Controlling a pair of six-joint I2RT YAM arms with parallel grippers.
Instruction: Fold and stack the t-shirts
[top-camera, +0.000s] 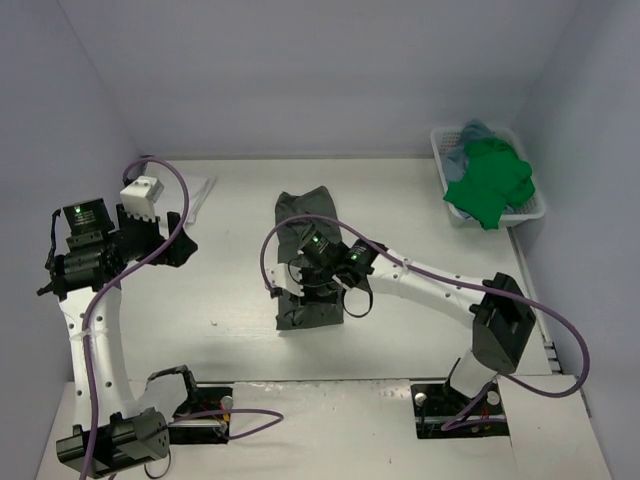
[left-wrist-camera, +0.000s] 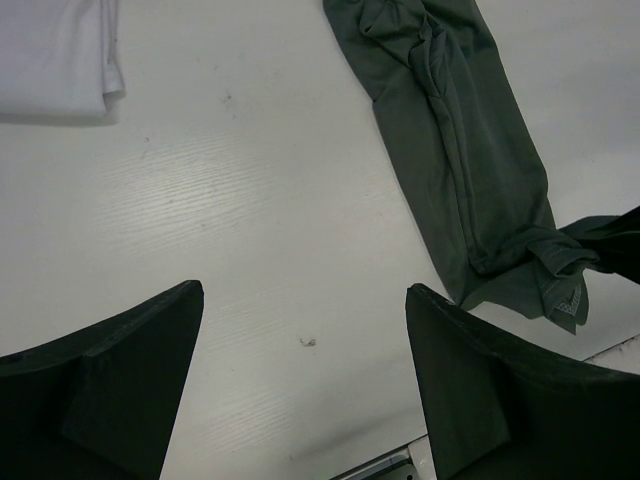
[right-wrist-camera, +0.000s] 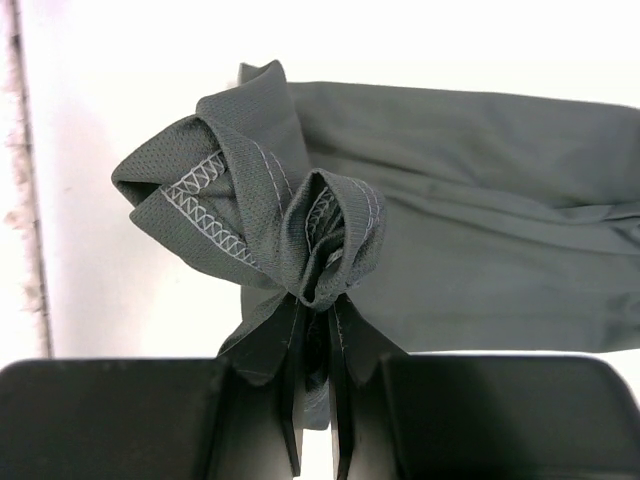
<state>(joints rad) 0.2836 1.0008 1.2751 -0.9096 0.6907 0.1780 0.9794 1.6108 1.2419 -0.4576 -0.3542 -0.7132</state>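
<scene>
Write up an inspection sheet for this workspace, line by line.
Surface: white table, a few small specks.
Job's things: dark grey t-shirt lying in a long strip mid-table, near end bunched; white t-shirt folded at the far left; green t-shirt and blue t-shirt heaped in the basket at the far right corner.
Clutter: nothing seen.
End effectors: left end effector open above bare table, holding nothing; right end effector shut on the dark grey t-shirt's bunched end.
Cables: purple cables loop along both arms; the right arm's loop arcs over the dark grey t-shirt.
Surroundings: plain pale walls on three sides.
</scene>
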